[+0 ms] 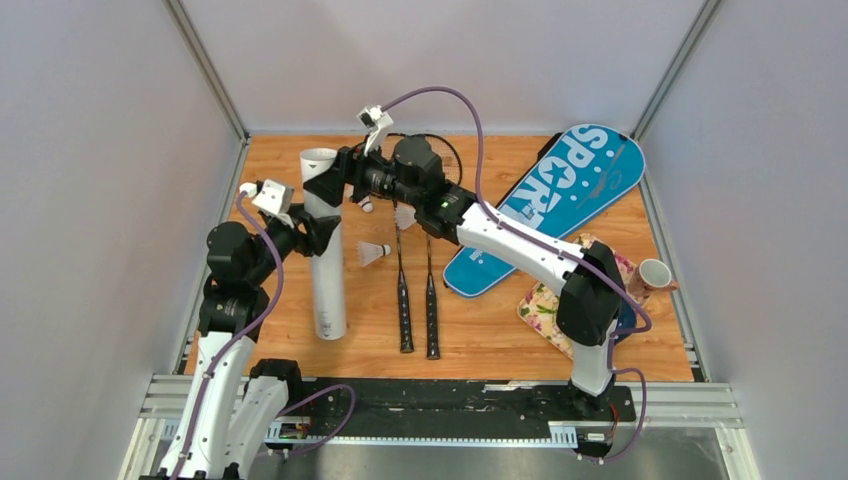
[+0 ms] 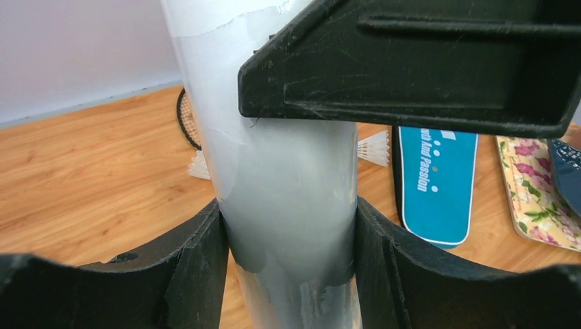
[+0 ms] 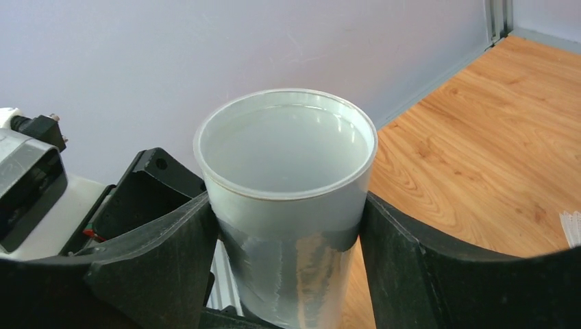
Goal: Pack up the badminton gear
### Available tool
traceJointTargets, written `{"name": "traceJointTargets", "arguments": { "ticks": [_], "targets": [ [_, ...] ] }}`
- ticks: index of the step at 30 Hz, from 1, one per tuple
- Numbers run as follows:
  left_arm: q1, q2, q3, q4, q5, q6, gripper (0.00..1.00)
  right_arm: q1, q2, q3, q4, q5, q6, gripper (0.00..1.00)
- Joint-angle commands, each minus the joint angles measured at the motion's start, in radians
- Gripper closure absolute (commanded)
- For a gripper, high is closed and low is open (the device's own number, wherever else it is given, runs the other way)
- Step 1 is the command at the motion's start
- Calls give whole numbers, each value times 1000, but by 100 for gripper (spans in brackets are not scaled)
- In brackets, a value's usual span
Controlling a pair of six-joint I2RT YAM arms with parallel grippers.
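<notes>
The long white tube point(image 1: 322, 250) is upright at the left, its open end point(image 1: 318, 157) facing up. My left gripper point(image 1: 318, 232) is shut on its middle, with the fingers point(image 2: 199, 267) pressed on both sides of the tube point(image 2: 288, 171). My right gripper point(image 1: 332, 186) is closing on it just below the rim point(image 3: 284, 144). Two black rackets point(image 1: 405, 315) lie side by side beside the tube, their heads partly hidden under my right arm. Shuttlecocks point(image 1: 375, 253) point(image 1: 405, 217) lie near them. The blue SPORT cover point(image 1: 545, 205) lies at the right.
A floral cloth point(image 1: 543, 306) lies at the front right, with a pinkish cup point(image 1: 652, 274) past it and a dark blue object point(image 2: 565, 171) on it. Walls close the left, back and right sides. My right arm reaches across the rackets.
</notes>
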Motion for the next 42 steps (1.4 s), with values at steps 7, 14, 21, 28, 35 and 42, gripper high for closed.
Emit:
{"name": "traceJointTargets", "arguments": {
  "ticks": [7,14,21,28,35,42],
  "targets": [
    [0,-15,-3,-9,-124,-143,32,41,-38,-157,344,114,-66,46],
    [0,-20,0,-72,-204,-247,10,76,-45,-231,499,194,-91,59],
    [1,-46,17,-75,-197,-299,6,95,-52,-255,590,275,-99,59],
    [1,-113,82,-210,-280,-443,8,102,-68,-251,618,357,-145,59],
    [0,-170,39,-147,-201,-208,3,95,-65,-266,662,292,-155,57],
    [1,-43,28,-58,-130,12,1,92,-54,-255,682,232,-120,56]
  ]
}}
